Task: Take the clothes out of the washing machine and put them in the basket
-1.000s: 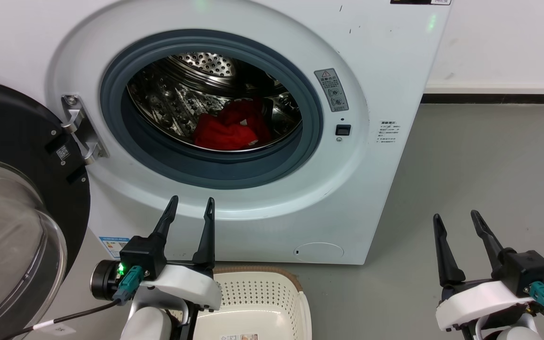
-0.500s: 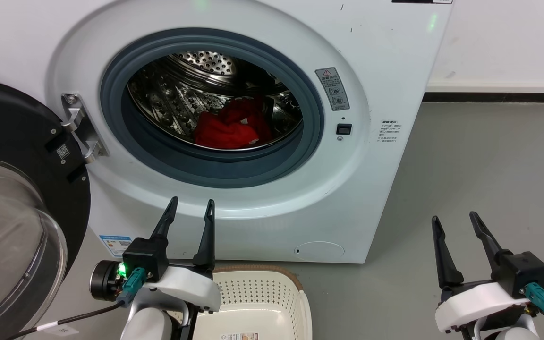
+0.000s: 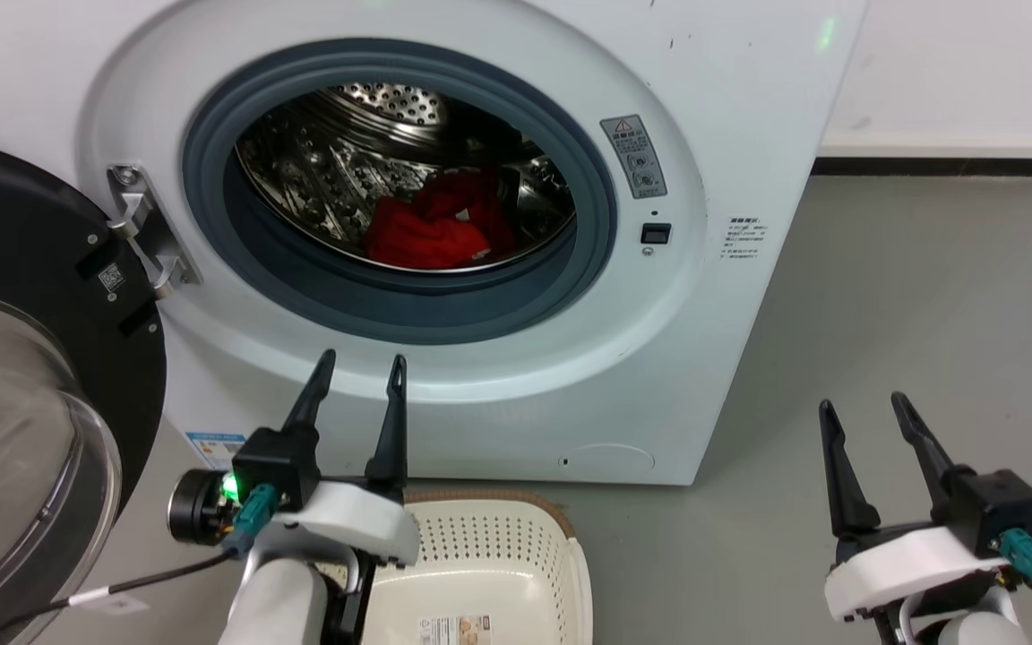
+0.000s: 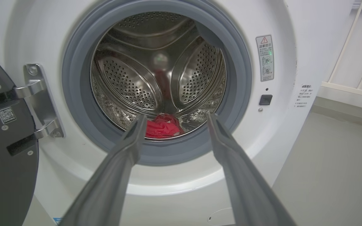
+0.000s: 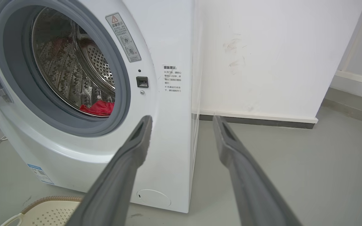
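The view had shifted slightly; left gripper (image 3: 364, 356) and right gripper (image 3: 864, 400) gaped empty, clothes (image 3: 431, 237) mid-frame inside the washing machine (image 3: 731, 134).

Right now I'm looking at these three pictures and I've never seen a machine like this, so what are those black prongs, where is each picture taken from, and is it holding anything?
The black prongs are the robot's two grippers, its hands. The wide picture comes from a camera on its head: the left gripper sits lower left, the right gripper lower right, both open and holding nothing. The other two pictures come from cameras on each wrist, looking along that gripper's fingers. In front stands a white washing machine with its door swung open. Red clothes lie in the steel drum. A cream basket sits on the floor in front of the machine.
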You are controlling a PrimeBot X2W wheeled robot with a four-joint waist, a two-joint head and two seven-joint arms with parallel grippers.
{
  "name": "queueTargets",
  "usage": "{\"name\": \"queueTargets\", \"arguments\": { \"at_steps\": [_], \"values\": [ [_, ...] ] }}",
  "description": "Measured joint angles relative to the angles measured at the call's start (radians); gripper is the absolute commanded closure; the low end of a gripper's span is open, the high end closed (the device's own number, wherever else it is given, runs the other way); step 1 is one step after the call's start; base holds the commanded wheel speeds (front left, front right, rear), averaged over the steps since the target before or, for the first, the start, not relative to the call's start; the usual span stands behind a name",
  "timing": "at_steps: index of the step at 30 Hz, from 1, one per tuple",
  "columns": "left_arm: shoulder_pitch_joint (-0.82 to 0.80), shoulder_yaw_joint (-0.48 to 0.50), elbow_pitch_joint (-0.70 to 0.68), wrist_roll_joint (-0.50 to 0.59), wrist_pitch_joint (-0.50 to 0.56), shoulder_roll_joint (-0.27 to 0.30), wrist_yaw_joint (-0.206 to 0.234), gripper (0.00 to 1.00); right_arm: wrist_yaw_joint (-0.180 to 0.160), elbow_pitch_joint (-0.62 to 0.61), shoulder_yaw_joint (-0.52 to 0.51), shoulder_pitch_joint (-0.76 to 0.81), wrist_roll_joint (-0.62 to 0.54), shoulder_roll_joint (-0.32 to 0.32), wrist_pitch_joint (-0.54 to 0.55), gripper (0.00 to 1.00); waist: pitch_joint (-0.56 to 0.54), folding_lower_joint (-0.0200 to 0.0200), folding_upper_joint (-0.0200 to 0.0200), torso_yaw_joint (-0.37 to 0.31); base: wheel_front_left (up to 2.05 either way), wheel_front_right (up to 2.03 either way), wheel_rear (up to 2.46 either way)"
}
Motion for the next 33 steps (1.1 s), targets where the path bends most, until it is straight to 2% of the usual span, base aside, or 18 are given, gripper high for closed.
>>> {"name": "queueTargets", "arguments": {
  "at_steps": [7, 13, 23, 33],
  "values": [
    [-0.112, 0.015, 0.032, 0.000, 0.000, 0.000, 0.025, 0.00, 0.000, -0.042, 0.019, -0.051, 0.013, 0.000, 0.001, 0.00, 0.080, 0.0001, 0.0000, -0.011, 0.00, 0.00, 0.00],
    [-0.261, 0.049, 0.103, 0.019, 0.000, 0.008, 0.025, 0.00, 0.000, -0.078, 0.042, -0.106, 0.022, 0.000, 0.001, 0.00, 0.181, 0.0001, 0.0000, -0.031, 0.00, 0.00, 0.00],
    [-0.528, 0.086, 0.307, 0.038, 0.000, 0.076, 0.012, 0.00, 0.000, -0.088, 0.089, -0.187, 0.053, -0.001, -0.023, 0.00, 0.350, 0.0002, 0.0000, -0.094, 0.00, 0.00, 0.00],
    [-0.775, 0.081, 0.572, 0.062, 0.033, 0.163, 0.000, 0.00, 0.000, -0.054, 0.151, -0.245, 0.101, -0.001, -0.045, 0.00, 0.445, 0.0002, 0.0000, -0.181, 0.00, 0.00, 0.00]
  ]
}}
